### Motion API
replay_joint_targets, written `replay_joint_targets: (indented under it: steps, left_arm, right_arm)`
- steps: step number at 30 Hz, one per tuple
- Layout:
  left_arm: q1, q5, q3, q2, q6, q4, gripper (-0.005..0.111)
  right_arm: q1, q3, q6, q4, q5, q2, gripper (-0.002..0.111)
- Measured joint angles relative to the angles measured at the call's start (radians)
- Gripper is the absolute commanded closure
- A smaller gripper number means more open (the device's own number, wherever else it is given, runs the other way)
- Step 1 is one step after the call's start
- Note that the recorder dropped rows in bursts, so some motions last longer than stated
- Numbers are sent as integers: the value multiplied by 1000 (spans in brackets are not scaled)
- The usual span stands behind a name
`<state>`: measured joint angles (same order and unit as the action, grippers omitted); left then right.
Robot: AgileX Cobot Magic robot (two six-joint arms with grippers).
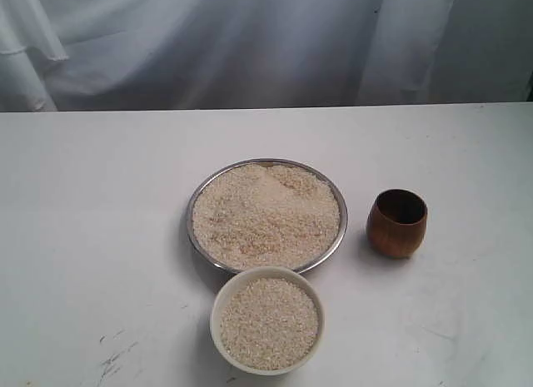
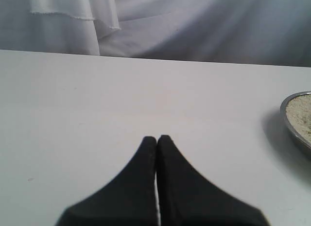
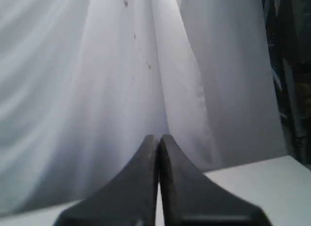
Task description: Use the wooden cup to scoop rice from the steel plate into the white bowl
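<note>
In the exterior view the white bowl [image 1: 215, 320] sits nearest on the bench [image 1: 83, 237], in the middle, filled close to its thick rim with rice [image 1: 268, 324]. Left of it, a few dark scuff marks [image 1: 112, 358] streak the white bench top. Directly behind the bowl lies the steel plate [image 1: 190, 216]; the bowl's far rim meets the plate's near rim in this view, and whether the two actually touch cannot be told. The plate carries a broad heap of grains [image 1: 265, 216] that covers almost all of it, leaving only the thin shiny rim bare. To the right of the plate, clearly apart from it, the wooden cup [image 1: 397, 223] stands with its mouth up and its dark inside showing no rice. Beyond these the bench runs back to a white curtain [image 1: 250, 46] hanging in folds. Neither arm appears in this view. In the left wrist view the left fingers [image 2: 143, 158] are pressed together tip to tip with nothing between them, above bare bench [image 2: 97, 99]; past them an arc of the steel plate [image 2: 283, 114] with some rice [image 2: 301, 116] shows at the frame edge, well away from the tips, and the curtain [image 2: 194, 26] closes the background. In the right wrist view the right fingers [image 3: 146, 158] are likewise closed on nothing, with a strip of bench [image 3: 252, 187] just behind them and the curtain [image 3: 97, 65] filling most of the picture.
</note>
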<state>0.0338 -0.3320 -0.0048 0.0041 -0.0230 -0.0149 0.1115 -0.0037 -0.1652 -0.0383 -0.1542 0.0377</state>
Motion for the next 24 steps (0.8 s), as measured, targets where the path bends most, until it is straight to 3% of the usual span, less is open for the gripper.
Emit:
replay_joint_targets:
  steps: [7, 15, 20, 24]
  left_arm:
    - [0, 0, 0, 0, 0, 0, 107]
    - [0, 0, 0, 0, 0, 0, 107]
    - [0, 0, 0, 0, 0, 0, 107]
    - [0, 0, 0, 0, 0, 0, 107]
  right_arm:
    - [0, 0, -127, -141, -109, 0, 108]
    - [0, -90, -115, 8, -78, 134, 108]
    - [0, -289, -92, 156, -28, 368, 108]
    - [2, -338, -167, 175, -59, 559, 108]
